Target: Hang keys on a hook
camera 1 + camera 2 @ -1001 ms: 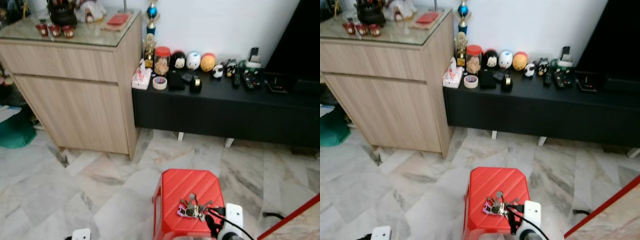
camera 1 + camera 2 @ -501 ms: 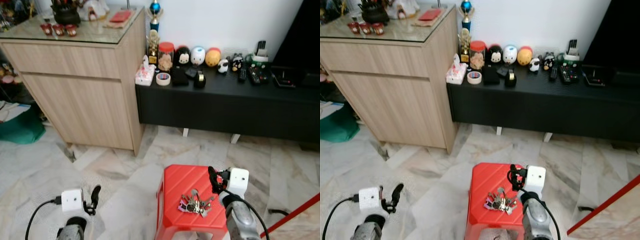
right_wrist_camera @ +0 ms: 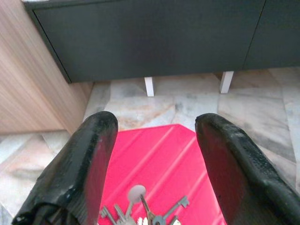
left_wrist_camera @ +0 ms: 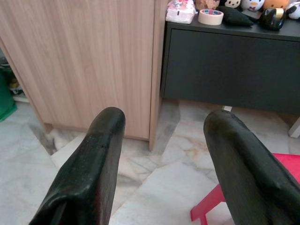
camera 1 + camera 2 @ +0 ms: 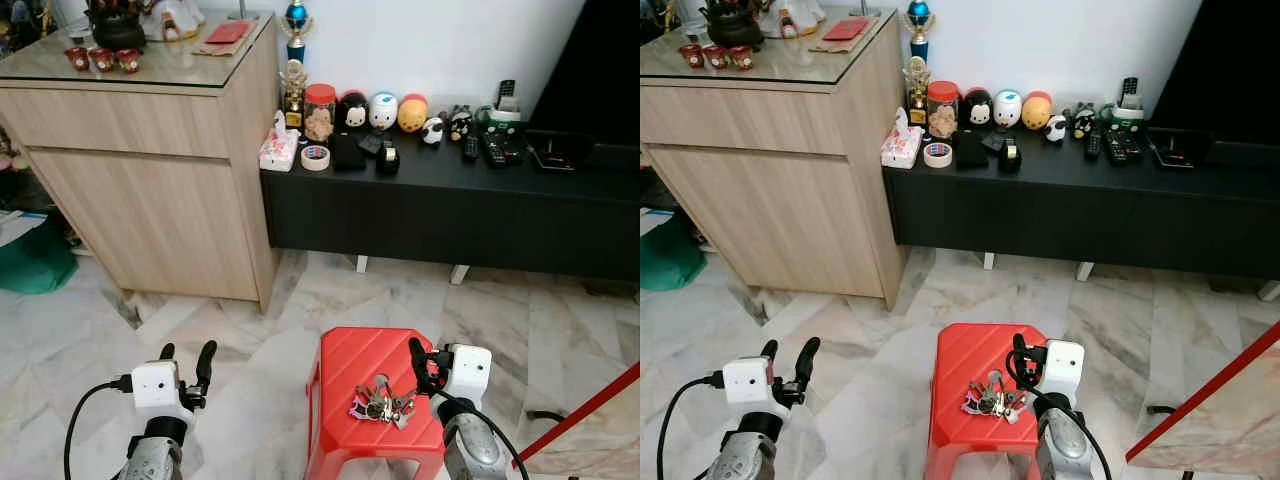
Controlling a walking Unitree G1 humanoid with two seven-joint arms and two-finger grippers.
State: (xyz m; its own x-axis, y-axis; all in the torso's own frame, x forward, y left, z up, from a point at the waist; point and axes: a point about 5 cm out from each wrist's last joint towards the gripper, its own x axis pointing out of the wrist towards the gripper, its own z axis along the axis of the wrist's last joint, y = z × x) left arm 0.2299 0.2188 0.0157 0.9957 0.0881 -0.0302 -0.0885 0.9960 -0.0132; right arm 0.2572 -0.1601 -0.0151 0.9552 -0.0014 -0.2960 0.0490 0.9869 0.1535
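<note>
The bunch of keys (image 5: pixel 380 403) lies loose on the red plastic stool (image 5: pixel 345 370), near the middle of its seat, with the right gripper (image 5: pixel 418 362) poised just beside and above it, fingers spread and grasping nothing. The left gripper (image 5: pixel 186 362) is raised over the marble floor (image 5: pixel 250 340) left of the stool, also spread and empty (individual keys and any tag are too small to tell apart). Compared with half a second ago the left arm has risen higher, while the keys lie as before on the stool.
</note>
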